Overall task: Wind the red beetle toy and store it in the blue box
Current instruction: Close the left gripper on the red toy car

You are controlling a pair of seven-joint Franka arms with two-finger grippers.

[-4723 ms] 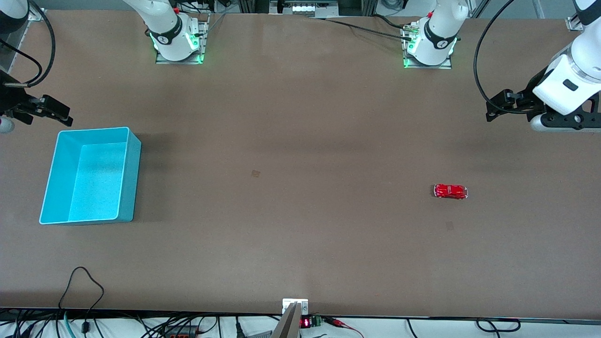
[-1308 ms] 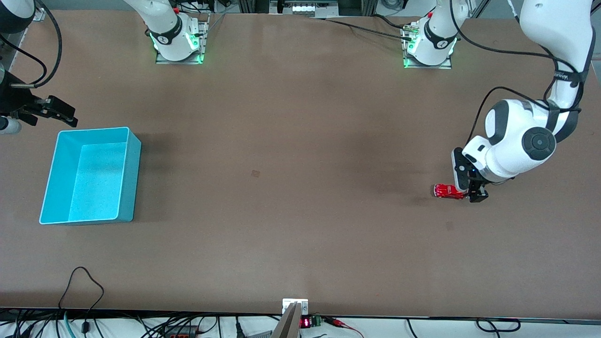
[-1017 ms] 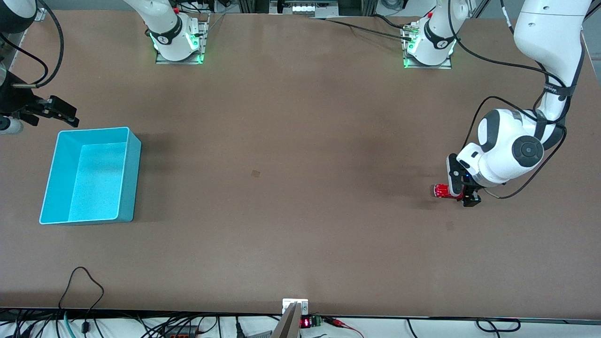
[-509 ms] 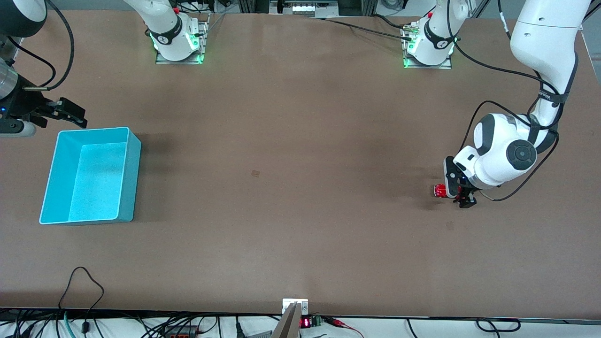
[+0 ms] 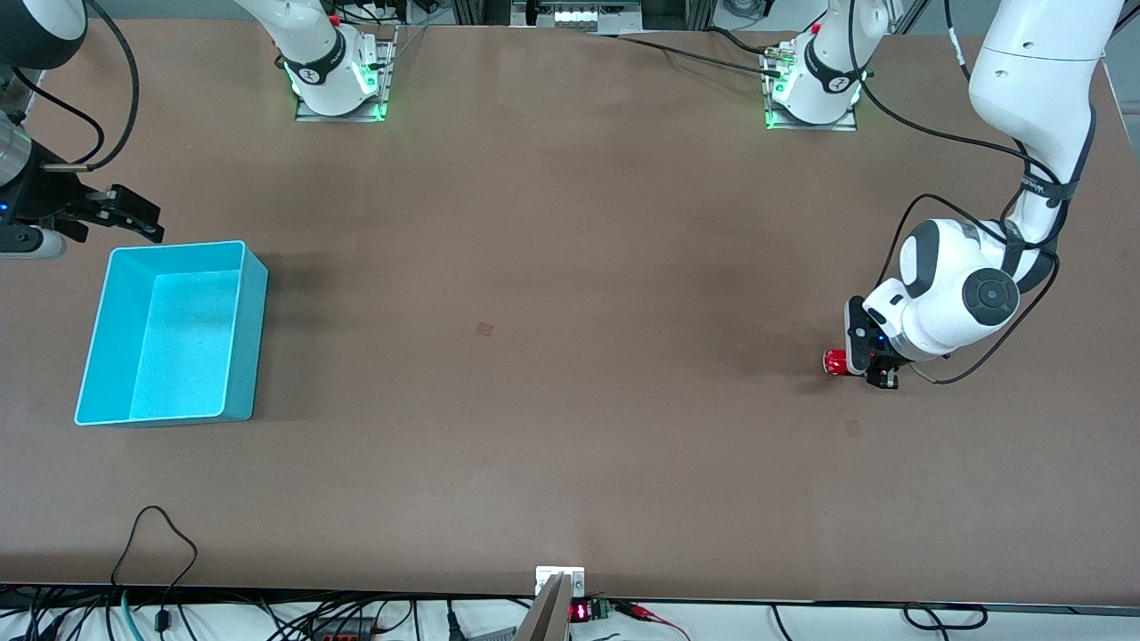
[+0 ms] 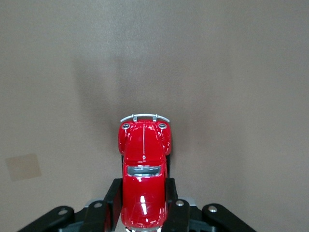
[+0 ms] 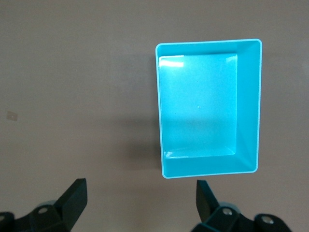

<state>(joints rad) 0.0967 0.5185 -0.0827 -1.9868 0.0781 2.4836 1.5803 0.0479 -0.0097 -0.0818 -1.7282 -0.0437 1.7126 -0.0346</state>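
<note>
Toward the left arm's end of the tabletop [image 5: 570,267], at about three o'clock on the front view's face: the red beetle toy [image 5: 834,361], wheels down on the brown surface. Clamped round its back half by the left pincer [image 5: 868,365], brought low from above, wrist bent over, the fingers [image 6: 114,198] pressed against both flanks of the little car. Seen from the left wrist: glossy red body [image 6: 144,159] running straight out between the black pads, silver bumper and two small round lamps at the free end, windscreen just ahead of the grip, left pincer [image 6: 144,195] pinching the toy with no gap on either side. A faint pale square patch on the tabletop off to one side of the car.

Toward the right arm's end, at about nine o'clock on the same face: the blue box [image 5: 174,245], upright, open side up, nothing inside. Well apart from the toy, nearly the whole tabletop between them.

Waiting in the air over bare tabletop just by the box's twelve o'clock edge: the right pincer [image 5: 142,218], spread wide, holding nothing. From the right wrist, both black fingertips far apart around the right pincer [image 7: 140,198], with the blue box [image 7: 246,106] beneath, bottom bare and shining
</note>
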